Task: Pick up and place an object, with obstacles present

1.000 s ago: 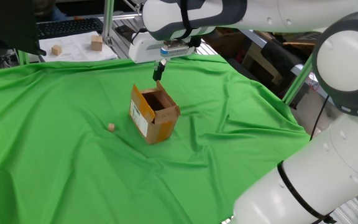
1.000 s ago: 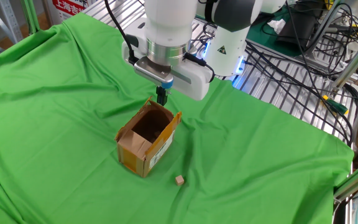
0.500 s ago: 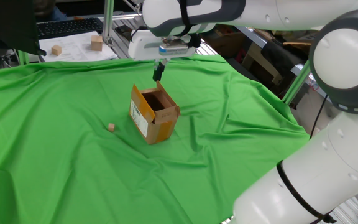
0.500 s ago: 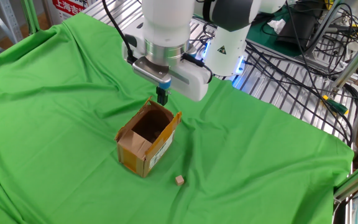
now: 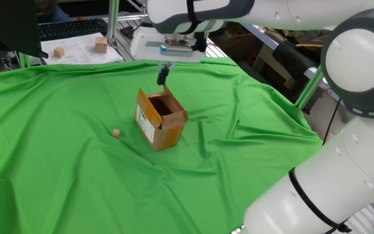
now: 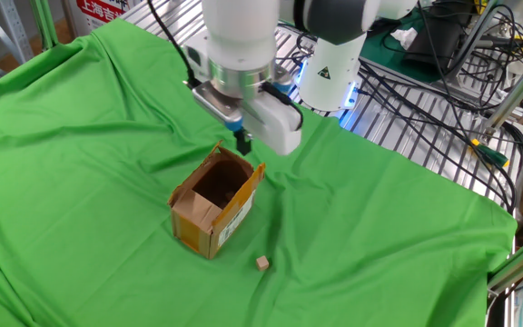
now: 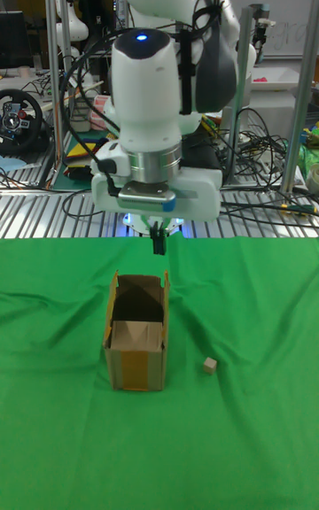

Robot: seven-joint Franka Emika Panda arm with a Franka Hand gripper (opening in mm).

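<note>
Gripper (image 7: 159,266) above the open box (image 7: 136,343), fingers (image 5: 163,76) pressed together, empty. Cube (image 7: 209,366) on the green cloth (image 6: 379,236), near the box, apart from it.

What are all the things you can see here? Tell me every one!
Cube: one, tan, tiny, lying on the cloth apart from the box.
Box: one, brown cardboard, open at the top, middle of the cloth.
Cloth: one, green, wrinkled, covering the table.
Blocks: two, tan, on the paper beyond the cloth's far edge.
Paper: white, beyond the cloth.
Keyboard: one, black, behind the paper.
Steering wheel: one, black, in the background of the tall view.
Arms: more than one, white and grey, with another in the background.
End effector: one, dark fingers close together, nothing in them, hanging above the box's far rim.
</note>
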